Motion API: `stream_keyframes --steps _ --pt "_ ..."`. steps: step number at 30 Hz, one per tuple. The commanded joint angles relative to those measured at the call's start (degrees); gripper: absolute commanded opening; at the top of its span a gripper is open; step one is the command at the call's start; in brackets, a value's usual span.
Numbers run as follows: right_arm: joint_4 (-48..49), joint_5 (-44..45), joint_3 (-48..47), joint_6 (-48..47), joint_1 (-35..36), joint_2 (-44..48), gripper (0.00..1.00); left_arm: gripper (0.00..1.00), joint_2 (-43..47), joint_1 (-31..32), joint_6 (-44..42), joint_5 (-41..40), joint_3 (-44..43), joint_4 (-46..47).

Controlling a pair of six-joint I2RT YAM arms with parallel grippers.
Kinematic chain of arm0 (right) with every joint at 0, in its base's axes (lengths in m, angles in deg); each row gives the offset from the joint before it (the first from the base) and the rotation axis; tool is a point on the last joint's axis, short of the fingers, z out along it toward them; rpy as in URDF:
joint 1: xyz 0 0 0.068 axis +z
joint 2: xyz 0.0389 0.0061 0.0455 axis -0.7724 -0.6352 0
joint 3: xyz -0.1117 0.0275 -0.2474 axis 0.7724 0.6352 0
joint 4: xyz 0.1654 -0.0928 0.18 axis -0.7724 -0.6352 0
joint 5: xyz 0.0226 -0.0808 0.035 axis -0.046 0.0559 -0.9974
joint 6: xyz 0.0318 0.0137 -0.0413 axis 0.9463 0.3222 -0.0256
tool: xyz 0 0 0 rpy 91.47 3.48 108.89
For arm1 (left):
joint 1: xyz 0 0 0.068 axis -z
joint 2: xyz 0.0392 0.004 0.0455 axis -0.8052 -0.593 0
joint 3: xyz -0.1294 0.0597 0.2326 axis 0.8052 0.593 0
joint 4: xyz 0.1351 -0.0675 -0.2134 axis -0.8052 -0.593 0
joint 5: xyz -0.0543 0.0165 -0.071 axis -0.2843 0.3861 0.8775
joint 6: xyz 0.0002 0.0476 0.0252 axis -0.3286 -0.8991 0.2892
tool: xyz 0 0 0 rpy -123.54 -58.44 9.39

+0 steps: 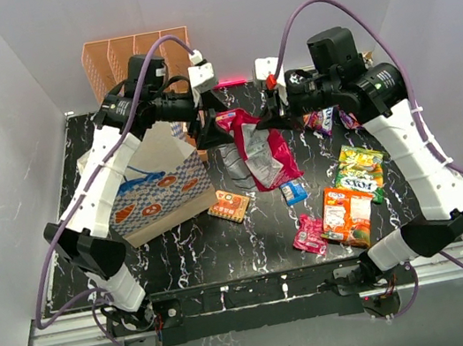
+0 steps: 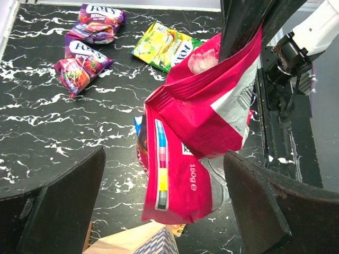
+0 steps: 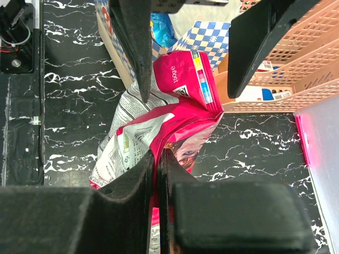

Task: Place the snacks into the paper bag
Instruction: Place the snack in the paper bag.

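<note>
right claw (image 3: 157, 159) pinched tight on magenta-silver packet (image 1: 255, 155), held over mid worktop (image 1: 218, 247). left claw (image 2: 164, 156) gaping wide, a finger either side of packet's upper part. paper bag (image 1: 159, 195) at packet's 9 o'clock. other snacks (image 1: 348, 197) lie toward 4 o'clock.

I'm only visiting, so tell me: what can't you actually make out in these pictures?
- Inside of the paper bag: in the top view the left arm crosses over it; the right wrist view shows only a corner.
- Purple snacks: top view, partly under the right arm.
- Magenta packet lettering: creased and folded in every view; the right gripper covers its top edge.
- Peach rack contents: right wrist view, labels too small to read.
</note>
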Motion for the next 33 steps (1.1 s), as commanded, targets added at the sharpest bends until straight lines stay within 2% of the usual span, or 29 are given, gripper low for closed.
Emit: stream_keyframes --steps 1,3,7,14,17,25,27,30,33 --pt "2.7 -3.2 -1.0 -0.6 0.2 3.1 0.08 0.88 -0.2 0.0 0.3 5.0 0.8 0.9" --pt "2.9 -2.6 0.0 -0.6 0.2 3.5 0.08 0.82 -0.3 0.0 0.1 6.1 1.4 0.8" --pt "3.8 -1.9 2.0 -0.4 0.2 3.9 0.08 0.65 0.0 0.0 -0.9 7.4 3.0 1.5" --pt "5.4 -0.1 4.4 0.2 0.1 4.1 0.08 0.49 0.9 0.0 -1.5 7.5 3.3 1.6" --pt "6.2 -0.2 5.9 0.3 -0.7 4.3 0.08 0.36 1.4 0.0 -2.3 7.4 3.8 1.8" --pt "6.3 -1.8 4.4 1.0 -1.6 4.0 0.08 0.25 0.7 0.1 -2.9 8.1 3.1 0.9" --pt "6.4 -1.5 4.7 1.1 -1.8 4.0 0.08 0.18 0.4 0.0 -2.9 8.2 2.5 0.8" --pt "7.5 0.1 6.6 1.8 -2.0 4.4 0.08 0.0 0.5 0.0 -1.0 6.8 2.4 2.6" --pt "10.1 2.2 9.7 4.1 -2.8 5.0 0.09 0.0 0.7 -0.1 2.2 5.2 1.9 4.4"
